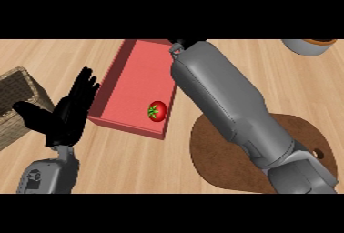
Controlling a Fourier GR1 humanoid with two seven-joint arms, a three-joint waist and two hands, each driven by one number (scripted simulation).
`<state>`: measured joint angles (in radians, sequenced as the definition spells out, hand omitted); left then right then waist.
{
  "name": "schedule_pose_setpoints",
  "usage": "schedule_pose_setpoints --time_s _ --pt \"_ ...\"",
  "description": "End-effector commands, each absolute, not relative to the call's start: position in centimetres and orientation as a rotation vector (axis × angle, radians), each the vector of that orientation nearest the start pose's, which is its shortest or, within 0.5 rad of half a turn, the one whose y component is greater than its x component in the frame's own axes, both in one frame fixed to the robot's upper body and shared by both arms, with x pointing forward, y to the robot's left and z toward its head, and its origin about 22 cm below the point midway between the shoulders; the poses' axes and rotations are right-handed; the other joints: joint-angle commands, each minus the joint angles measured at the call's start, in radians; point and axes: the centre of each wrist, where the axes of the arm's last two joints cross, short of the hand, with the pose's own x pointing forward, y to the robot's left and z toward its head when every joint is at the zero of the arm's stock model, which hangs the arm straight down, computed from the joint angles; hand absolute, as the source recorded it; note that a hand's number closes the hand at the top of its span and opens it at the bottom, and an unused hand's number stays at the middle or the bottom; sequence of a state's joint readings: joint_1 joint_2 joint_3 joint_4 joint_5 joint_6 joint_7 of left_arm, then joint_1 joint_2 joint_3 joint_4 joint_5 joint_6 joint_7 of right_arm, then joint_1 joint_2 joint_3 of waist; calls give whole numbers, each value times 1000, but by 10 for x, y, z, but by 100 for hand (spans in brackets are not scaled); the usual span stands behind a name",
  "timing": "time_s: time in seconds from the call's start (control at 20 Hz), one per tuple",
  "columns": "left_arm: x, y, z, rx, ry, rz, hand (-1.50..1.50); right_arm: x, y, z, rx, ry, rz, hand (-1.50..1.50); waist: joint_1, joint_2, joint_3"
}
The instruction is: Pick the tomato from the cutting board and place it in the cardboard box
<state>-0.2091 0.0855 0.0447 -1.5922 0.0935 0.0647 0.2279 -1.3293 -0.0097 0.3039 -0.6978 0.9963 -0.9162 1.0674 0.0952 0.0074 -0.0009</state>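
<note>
Tomato (pixel 156 111) sits in the cardboard box (pixel 131 77), by its right wall, off the cutting board (pixel 222 159).
left robot hand (pixel 64 113) beside the box's left wall, fingers spread apart, holding nothing. right robot hand (pixel 190 43) cut off at top edge, state can't tell.

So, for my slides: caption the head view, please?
Tomato in the box, right forearm over its right edge, left robot hand open beside it.

Red, green-topped tomato (pixel 156 111); salmon-red box (pixel 131 82); dark brown cutting board (pixel 215 159); pale wood-grain counter (pixel 134 164).
</note>
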Motion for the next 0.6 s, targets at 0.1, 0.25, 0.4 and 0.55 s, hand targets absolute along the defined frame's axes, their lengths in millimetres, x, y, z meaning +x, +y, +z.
schedule_pose_setpoints --time_s 0.1,0.25,0.4,0.55 --pt "282 238 57 17 -1547 54 0 405 1 181 -943 -1713 -363 -150 -25 -8 -1" --pt "282 239 56 29 -1533 64 0 397 3 170 -924 -1745 -373 -150 -44 -17 -1" --pt "288 244 62 33 -1536 75 0 396 0 160 -930 -1734 -390 -150 -51 -16 -1" --pt "278 257 48 44 -1521 80 0 386 -3 142 -933 -1729 -360 -150 -62 -20 -2"
